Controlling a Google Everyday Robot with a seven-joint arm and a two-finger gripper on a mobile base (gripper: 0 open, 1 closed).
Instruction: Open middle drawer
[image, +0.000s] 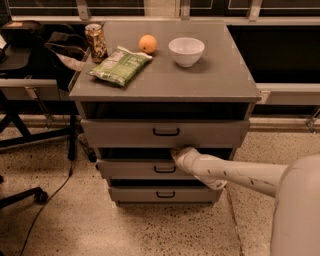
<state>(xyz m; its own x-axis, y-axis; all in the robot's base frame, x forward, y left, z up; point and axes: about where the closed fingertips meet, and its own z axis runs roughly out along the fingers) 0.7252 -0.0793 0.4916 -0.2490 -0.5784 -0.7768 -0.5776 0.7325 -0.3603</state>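
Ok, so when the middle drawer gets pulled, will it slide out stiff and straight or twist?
Probably stiff: the middle drawer has a flat, rigid-looking front. It likely slides straight, since it sits square in the cabinet. The gripper is at its top edge, just above the central handle, so a pull there seems unlikely to twist it.

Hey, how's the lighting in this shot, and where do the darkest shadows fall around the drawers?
Camera view: dim, warm light from above, with the cabinet top lit fairly evenly. Camera view: the darkest shadows are the bands in the gaps above each drawer front. Camera view: the gripper sits at the shadow band just above the middle drawer, its tip partly shaded.
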